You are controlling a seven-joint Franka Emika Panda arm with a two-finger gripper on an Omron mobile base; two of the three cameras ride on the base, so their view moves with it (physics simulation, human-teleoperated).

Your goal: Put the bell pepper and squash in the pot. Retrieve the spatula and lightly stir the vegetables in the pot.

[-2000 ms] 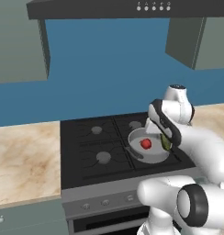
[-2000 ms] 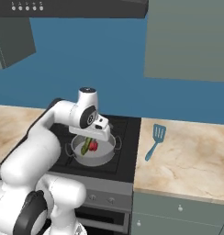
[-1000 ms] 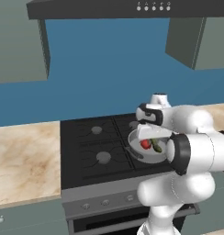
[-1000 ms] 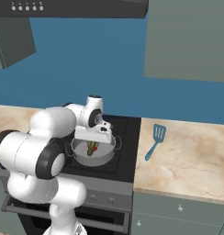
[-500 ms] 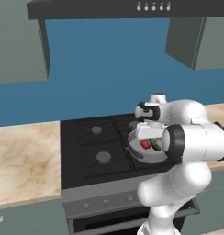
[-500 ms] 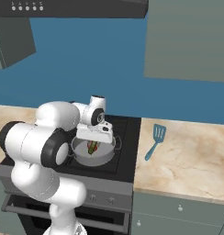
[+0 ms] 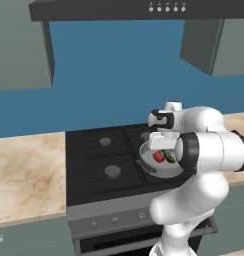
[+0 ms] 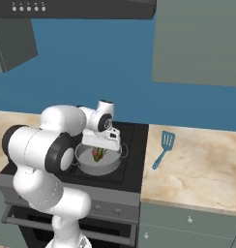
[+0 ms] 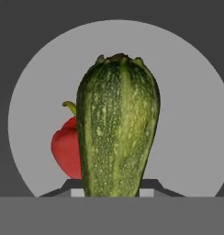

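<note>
A: Where the left base view looks over the stove (image 7: 104, 160), noted: pot (image 7: 149, 167) on the front right burner, red bell pepper (image 7: 158, 157) inside, dark green squash (image 7: 169, 156) just beside it on the right. Gripper (image 7: 160, 148) low over the pot, mostly masked by the white hand housing.

B: Jaw state from there?

A: Cannot tell from that side. Fingers hidden.

B: As for the right base view?

A: Same pot (image 8: 86, 167) under the hand, gripper (image 8: 101, 147) dipping into it. Squash (image 8: 97, 154) standing tilted between rim and hand, red of the bell pepper (image 8: 100, 156) against it. Teal spatula (image 8: 163, 148) lying flat on the marbled counter (image 8: 197, 164) right of the stove (image 8: 125, 169), slotted head away from the robot, well apart from the pot, untouched.

B: When looking down the hand view?

A: Squash (image 9: 117, 126) filling the middle, stem end toward the top, lower end running down between the fingertips at the bottom edge. Jaws narrowed on it: squash gripped. Bell pepper (image 9: 66, 149) behind and to the left, partly covered by the squash, green stem curling up. Light grey floor of the pot (image 9: 192, 114) round behind both, dark stove surface outside the rim.

B: Squash touching the pot floor?

A: Cannot tell.
</note>
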